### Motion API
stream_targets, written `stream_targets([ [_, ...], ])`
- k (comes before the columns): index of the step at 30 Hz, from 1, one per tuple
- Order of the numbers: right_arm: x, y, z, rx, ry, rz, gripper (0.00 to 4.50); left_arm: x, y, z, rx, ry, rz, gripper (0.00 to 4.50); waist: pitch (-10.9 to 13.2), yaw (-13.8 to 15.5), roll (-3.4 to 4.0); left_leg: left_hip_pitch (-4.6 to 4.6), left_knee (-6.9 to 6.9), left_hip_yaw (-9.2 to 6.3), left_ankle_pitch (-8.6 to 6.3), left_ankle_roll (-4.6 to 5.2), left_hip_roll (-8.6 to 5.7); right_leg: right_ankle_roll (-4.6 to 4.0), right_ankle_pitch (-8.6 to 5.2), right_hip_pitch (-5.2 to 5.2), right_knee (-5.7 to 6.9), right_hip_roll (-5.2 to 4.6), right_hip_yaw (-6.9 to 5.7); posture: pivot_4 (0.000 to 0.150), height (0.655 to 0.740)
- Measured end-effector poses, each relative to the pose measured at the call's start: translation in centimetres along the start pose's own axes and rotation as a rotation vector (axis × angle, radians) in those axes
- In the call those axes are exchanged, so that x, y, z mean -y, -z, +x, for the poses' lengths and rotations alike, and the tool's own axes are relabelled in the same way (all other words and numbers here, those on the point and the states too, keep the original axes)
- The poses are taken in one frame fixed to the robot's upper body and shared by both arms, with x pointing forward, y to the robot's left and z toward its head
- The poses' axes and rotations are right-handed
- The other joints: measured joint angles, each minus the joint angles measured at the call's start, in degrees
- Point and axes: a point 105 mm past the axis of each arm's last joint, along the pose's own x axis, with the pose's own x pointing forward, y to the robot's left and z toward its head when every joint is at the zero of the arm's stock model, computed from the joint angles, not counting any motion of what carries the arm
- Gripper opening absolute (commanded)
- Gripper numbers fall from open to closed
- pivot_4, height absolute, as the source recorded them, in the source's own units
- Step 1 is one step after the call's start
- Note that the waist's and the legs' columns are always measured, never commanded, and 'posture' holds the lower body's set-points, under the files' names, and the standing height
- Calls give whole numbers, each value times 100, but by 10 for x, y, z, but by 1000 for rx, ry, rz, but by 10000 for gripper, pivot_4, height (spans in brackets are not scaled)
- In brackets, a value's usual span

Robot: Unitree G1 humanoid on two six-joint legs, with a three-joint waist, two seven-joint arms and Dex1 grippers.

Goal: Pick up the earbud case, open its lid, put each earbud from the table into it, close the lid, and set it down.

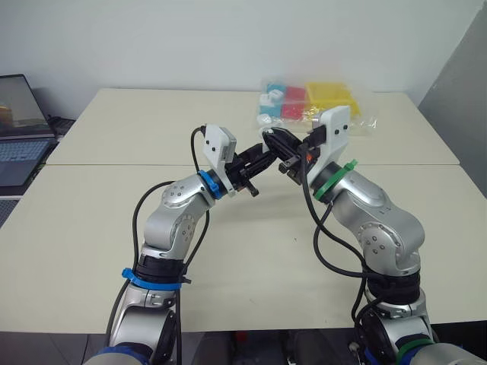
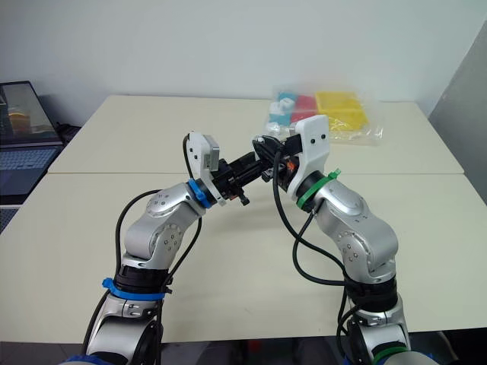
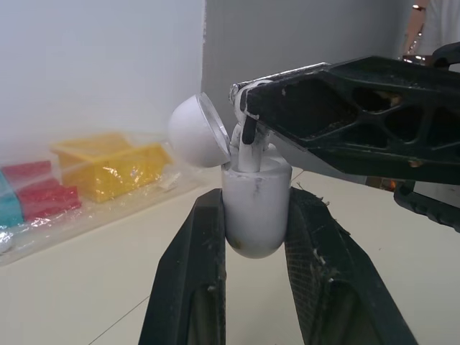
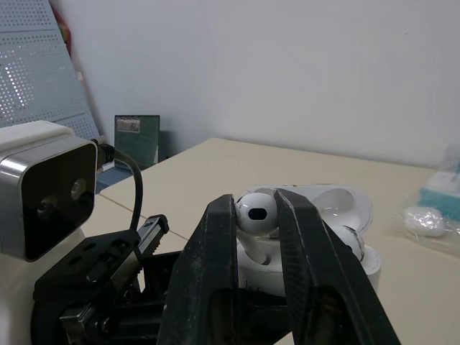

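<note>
Left claw [image 1: 255, 169] clenched on white earbud case [image 3: 253, 215], held upright above bench [image 1: 114, 228], lid [image 3: 194, 133] hinged open; right claw [image 4: 257, 205] grasping one earbud [image 4: 259, 213], stem in case mouth; plastic bag [image 1: 312, 103] of coloured items on far bench

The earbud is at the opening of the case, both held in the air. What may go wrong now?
1. The right end effector grips the earbud by its round head; a tilted stem may jam, or the earbud may slip and fall to the table.
2. The left end effector pinches the earbud case on its rounded lower half, so pushing down may twist it.
3. The open lid, close to the right end effector, might be knocked.
</note>
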Motion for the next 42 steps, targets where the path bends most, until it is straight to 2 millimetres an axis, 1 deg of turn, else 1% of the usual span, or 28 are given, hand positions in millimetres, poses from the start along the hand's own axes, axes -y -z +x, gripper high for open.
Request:
stream_targets([
  [22,1,1,-1,0,1,5,3982,1,-2,0,7,6,-1,7469,0,-1,0,-2,-2,-1,0,0,0,0,0,0,-6,0,-1,1500,7400],
  [24,1,0,-1,1,2,5,11321,1,-2,0,7,6,-2,7469,0,0,0,-2,-2,-1,0,0,0,0,0,0,-6,0,0,1500,7400],
  [25,1,0,-1,1,3,4,13811,2,-2,0,9,9,-1,7469,0,0,0,-3,-2,-1,0,0,0,0,0,0,-6,0,-1,1500,7400],
  [28,-2,0,0,2,-10,4,24140,1,-2,0,6,7,-4,7469,0,-1,0,-3,-2,-2,0,0,1,0,0,0,-7,0,-1,1500,7400],
  [30,-5,0,0,3,-20,1,24140,1,-2,0,5,6,-5,7469,0,-1,0,-3,-3,-4,0,0,1,0,0,0,-7,0,-2,1500,7400],
  [42,-5,-2,0,13,-20,-6,24140,3,-3,0,5,13,-4,7469,0,0,0,-5,-3,-4,0,0,0,0,0,0,-9,0,-3,1500,7400],
])
